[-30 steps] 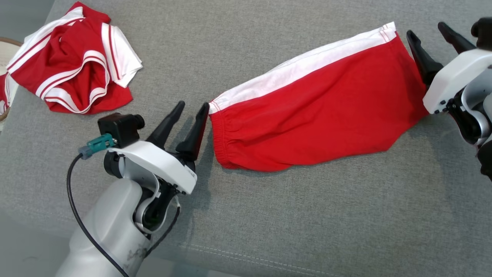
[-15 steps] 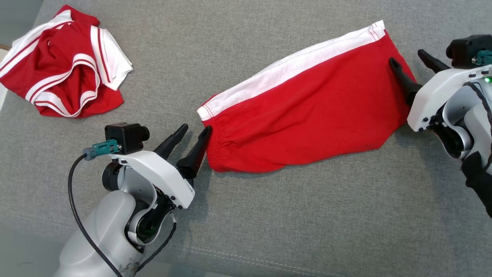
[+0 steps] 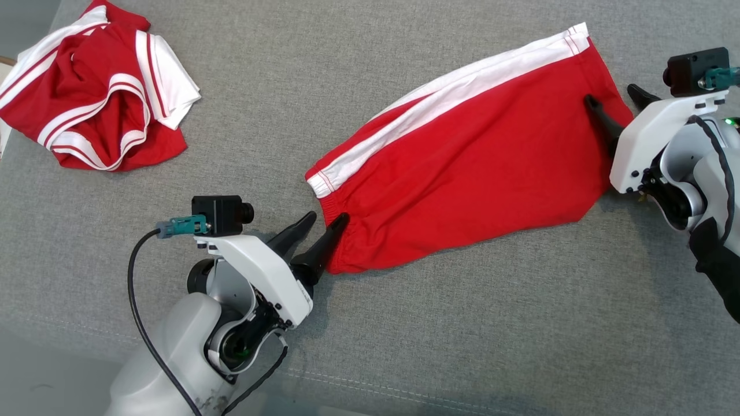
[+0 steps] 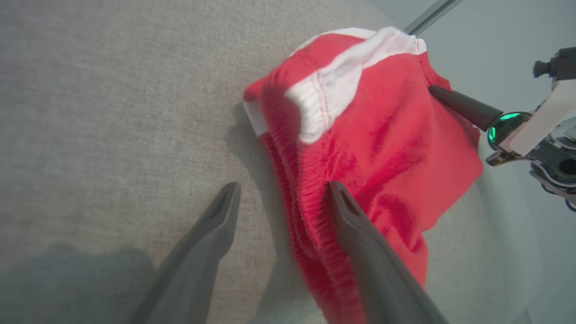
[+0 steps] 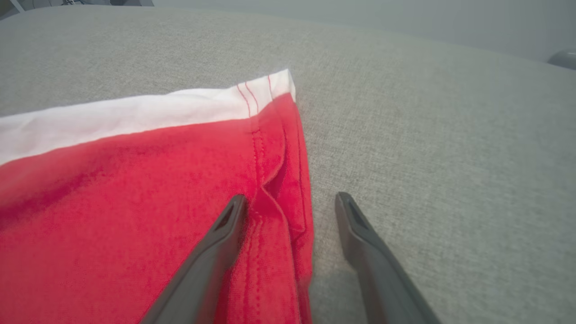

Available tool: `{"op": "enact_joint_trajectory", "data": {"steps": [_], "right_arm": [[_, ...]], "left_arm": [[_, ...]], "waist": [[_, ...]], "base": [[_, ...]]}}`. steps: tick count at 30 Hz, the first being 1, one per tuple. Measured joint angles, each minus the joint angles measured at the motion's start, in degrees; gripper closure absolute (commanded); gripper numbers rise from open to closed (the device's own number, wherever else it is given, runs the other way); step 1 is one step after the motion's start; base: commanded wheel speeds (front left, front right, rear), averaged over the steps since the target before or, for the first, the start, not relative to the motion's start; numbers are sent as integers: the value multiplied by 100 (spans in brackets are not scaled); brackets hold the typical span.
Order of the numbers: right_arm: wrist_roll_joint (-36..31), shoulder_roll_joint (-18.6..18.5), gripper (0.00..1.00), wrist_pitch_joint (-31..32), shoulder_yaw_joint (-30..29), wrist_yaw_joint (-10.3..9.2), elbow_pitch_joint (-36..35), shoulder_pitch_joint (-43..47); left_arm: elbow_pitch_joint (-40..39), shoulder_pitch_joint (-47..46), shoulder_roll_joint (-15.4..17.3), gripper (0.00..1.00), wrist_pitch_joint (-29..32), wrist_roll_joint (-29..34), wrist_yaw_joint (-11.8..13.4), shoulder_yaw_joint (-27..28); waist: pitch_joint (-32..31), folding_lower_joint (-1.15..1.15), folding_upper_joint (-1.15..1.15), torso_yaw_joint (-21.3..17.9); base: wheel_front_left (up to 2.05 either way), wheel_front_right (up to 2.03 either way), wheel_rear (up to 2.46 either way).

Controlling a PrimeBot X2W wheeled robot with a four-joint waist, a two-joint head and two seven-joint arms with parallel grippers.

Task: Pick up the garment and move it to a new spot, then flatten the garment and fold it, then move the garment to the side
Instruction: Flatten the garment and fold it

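Note:
The garment [image 3: 462,167] is a pair of red shorts with a white side stripe, lying folded and fairly flat on the grey cushion. My left gripper [image 3: 326,221] stands open at its elastic waistband end [image 4: 297,189], one finger over the red cloth and the other on the cushion. At the opposite end my right gripper [image 3: 613,98] is open and straddles the hem edge [image 5: 288,198]: one finger rests on the cloth, the other on the cushion beside it. Neither gripper has closed on the fabric.
A second red and white garment [image 3: 95,92] lies crumpled at the far left of the grey cushion [image 3: 370,346]. The cushion's front seam and edge run along the bottom, close behind my left arm. Bare cushion lies in front of the shorts.
My left gripper slid along the waistband to about its middle, and that end of the shorts shifted with it. The right gripper came in over the hem.

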Motion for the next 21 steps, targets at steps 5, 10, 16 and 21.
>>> {"op": "enact_joint_trajectory", "data": {"steps": [5,10,16,21], "right_arm": [[116,20,0,158,158,-1,2,-131],[296,23,100,227,299,-1,-9,-203],[577,77,100,283,391,7,-99,-200],[994,11,100,252,325,7,-341,-51]], "left_arm": [[315,-174,-142,0,138,-271,-104,44],[561,-338,-293,0,341,-617,-296,62],[799,-455,-353,100,437,-876,-403,42],[824,-458,-274,100,411,-957,-403,32]], "waist": [[45,0,0,34],[68,0,0,38],[60,0,0,-29],[19,0,0,-97]], "base": [[0,0,0],[0,0,0],[0,0,0],[0,0,0]]}}
